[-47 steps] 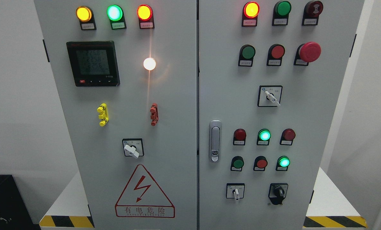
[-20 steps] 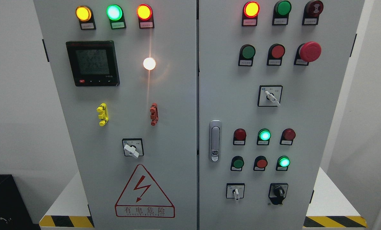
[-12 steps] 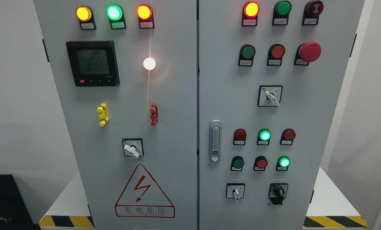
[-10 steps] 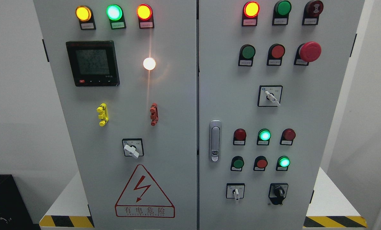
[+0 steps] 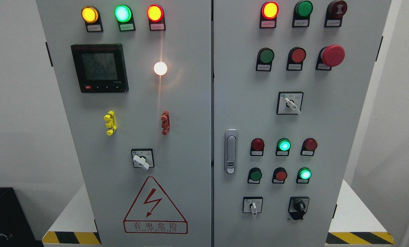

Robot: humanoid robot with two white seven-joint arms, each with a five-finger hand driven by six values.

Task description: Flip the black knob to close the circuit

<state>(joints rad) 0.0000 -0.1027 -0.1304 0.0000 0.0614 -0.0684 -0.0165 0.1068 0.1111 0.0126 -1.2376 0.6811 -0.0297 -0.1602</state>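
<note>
Plain white walls (image 5: 15, 103), even light, no shadows to speak of.
White platform (image 5: 355, 209) at the bottom w/ yellow-black stripes (image 5: 359, 237) on its front edge; a black box (image 5: 2, 216) at lower left corner, near the wall.

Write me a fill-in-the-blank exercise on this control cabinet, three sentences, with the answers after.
1. The black knob sits at the lower right of the ____ door.
2. The lamp directly above the red mushroom button is ____.
3. The white-handled switch above the warning triangle points toward the lower ____.

Missing words: right; unlit; right
</note>
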